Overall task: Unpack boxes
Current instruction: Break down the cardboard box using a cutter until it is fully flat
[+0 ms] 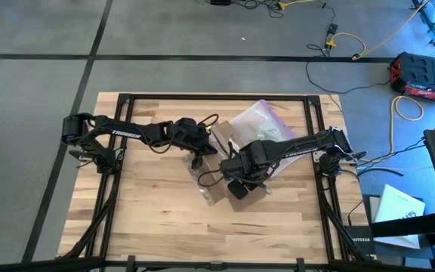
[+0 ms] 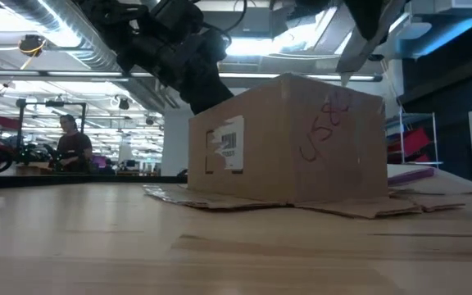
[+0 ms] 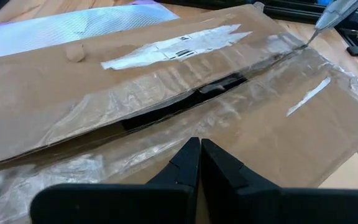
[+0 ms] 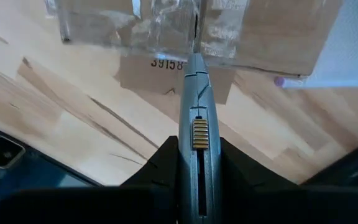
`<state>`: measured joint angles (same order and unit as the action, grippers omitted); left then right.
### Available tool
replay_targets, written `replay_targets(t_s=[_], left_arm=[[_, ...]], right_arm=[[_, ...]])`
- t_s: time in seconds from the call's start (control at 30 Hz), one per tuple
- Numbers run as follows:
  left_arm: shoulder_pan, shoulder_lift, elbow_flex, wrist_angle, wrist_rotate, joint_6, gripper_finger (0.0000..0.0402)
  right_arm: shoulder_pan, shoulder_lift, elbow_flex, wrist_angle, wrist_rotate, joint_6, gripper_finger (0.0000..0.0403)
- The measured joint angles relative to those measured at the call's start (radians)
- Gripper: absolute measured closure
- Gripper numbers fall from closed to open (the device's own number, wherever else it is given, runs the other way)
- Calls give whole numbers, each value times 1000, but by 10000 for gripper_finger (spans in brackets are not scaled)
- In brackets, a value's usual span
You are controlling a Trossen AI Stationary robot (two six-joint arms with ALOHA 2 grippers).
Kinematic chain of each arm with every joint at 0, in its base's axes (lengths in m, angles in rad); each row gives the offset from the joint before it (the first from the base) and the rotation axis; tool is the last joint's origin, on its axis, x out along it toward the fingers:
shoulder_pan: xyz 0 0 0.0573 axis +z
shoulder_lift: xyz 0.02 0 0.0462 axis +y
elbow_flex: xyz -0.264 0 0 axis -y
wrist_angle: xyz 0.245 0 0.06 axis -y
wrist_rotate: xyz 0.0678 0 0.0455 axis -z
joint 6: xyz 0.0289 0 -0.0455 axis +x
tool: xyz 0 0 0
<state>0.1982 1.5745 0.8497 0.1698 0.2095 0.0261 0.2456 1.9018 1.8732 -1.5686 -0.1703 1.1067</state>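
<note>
A brown cardboard box [image 2: 289, 139] stands mid-table on flattened cardboard [image 2: 220, 199]. It has a pale label on one side and red writing on another. Clear tape covers its top seam [image 3: 197, 93], which gapes dark in the middle. My left gripper [image 3: 199, 149] is shut on the box's top, near one edge [image 1: 200, 153]. My right gripper [image 4: 196, 168] hangs over the box's other side [image 1: 236, 183], shut on a grey knife-like tool [image 4: 196, 118]. My left gripper rests its shut fingertips [image 3: 188, 155] on the taped top flap [image 3: 241, 143] beside the seam, coming slanting down from the table's left. My right gripper pinches the tool's handle [image 4: 196, 149] between its two fingers, which point down. The tool runs on along the fingers, and its tip [image 3: 311, 37] meets the end of the seam.
A clear plastic bag with a purple edge [image 1: 261, 119] lies behind the box toward the far right. A black frame [image 1: 202, 97] rims the wooden table. Bare wood lies toward the near edge [image 1: 202, 234]. A person [image 2: 72, 147] stands in the room beyond.
</note>
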Motion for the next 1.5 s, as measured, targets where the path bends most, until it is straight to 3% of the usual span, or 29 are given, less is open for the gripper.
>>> replay_targets(t_s=[0.3,0.5,0.6,0.73,1.23,1.5], left_arm=[[1,0,0,-6,-6,12,402],[3,0,0,-8,-6,33,402],[3,0,0,-9,-6,28,402],[3,0,0,-9,-6,25,402],[3,-3,1,-58,-6,5,402],[4,-2,0,-52,-5,-10,402]], right_arm=[[85,-2,154,-5,237,-246,348],[189,-3,130,-8,362,-739,348],[217,-3,98,-4,438,-887,348],[226,-3,87,-3,544,-916,348],[220,-37,-41,0,493,-819,348],[219,-76,-102,-1,493,-931,348]])
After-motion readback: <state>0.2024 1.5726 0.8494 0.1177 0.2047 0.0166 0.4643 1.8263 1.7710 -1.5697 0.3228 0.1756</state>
